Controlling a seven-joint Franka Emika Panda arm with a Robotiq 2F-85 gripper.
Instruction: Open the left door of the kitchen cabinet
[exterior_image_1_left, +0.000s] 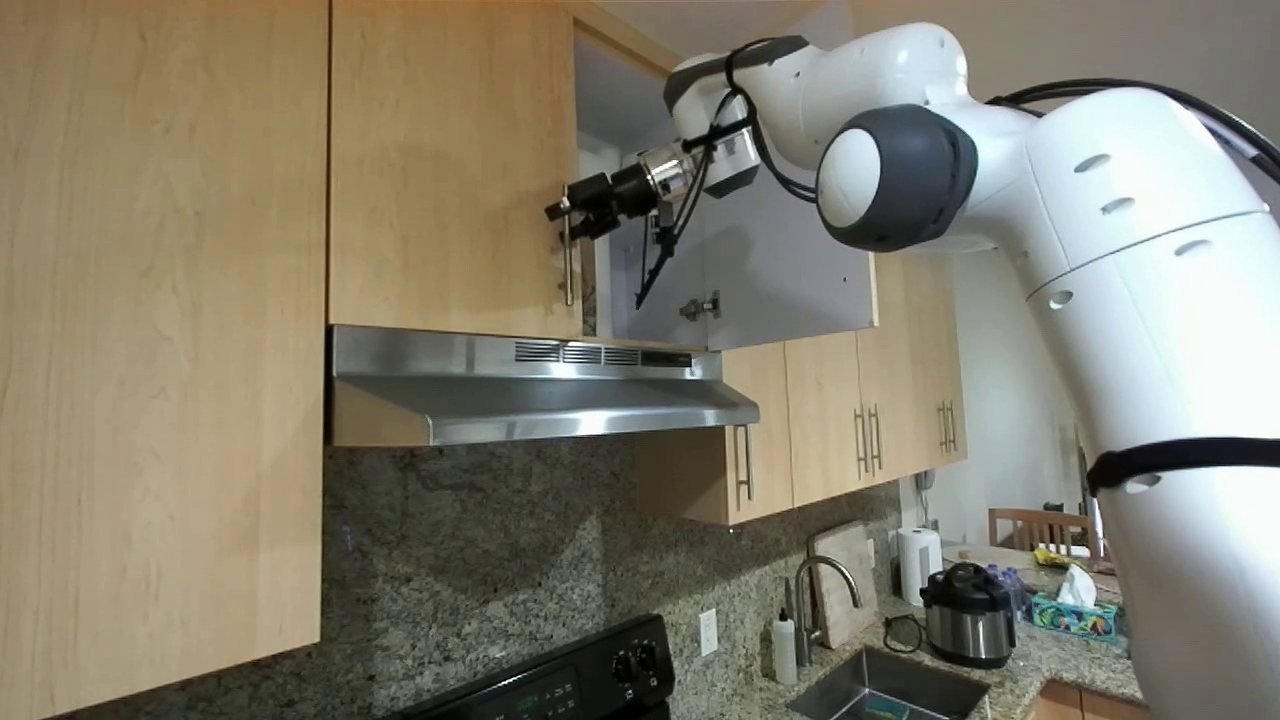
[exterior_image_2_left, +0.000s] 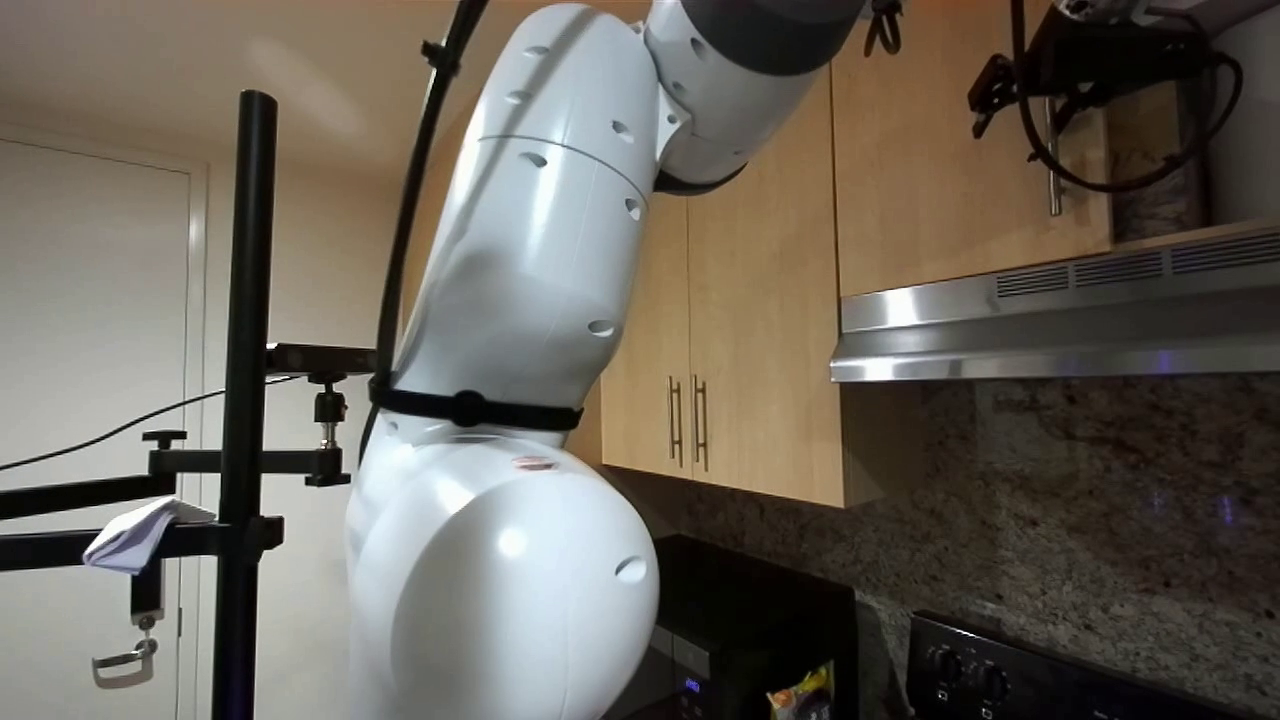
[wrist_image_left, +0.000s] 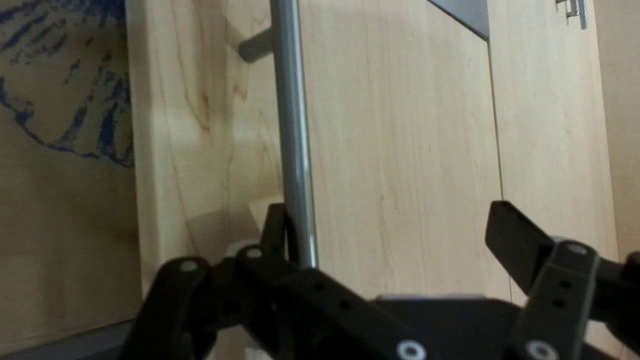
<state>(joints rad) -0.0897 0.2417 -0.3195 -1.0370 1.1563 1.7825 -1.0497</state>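
The left door (exterior_image_1_left: 450, 170) of the kitchen cabinet (exterior_image_1_left: 610, 100) is flat light wood and looks closed, with a vertical metal bar handle (exterior_image_1_left: 569, 270) near its free edge. My gripper (exterior_image_1_left: 562, 222) is at the upper part of that handle, also visible in an exterior view by the bar (exterior_image_2_left: 1053, 180). In the wrist view the gripper (wrist_image_left: 390, 215) is spread wide. The handle bar (wrist_image_left: 295, 125) runs between its fingers, right beside the left finger (wrist_image_left: 274, 220); contact cannot be told. The right finger (wrist_image_left: 517, 240) stands well away from the bar, over the door panel (wrist_image_left: 400, 125).
The cabinet's other door (exterior_image_1_left: 790, 260) is swung out, white inside, with a hinge (exterior_image_1_left: 700, 306), behind my wrist. A steel range hood (exterior_image_1_left: 560, 410) lies below. Taller cabinets (exterior_image_1_left: 160, 300) adjoin. A black cable loop (exterior_image_2_left: 1110, 188) hangs near the handle. Something blue-patterned (wrist_image_left: 85, 100) shows past the door edge.
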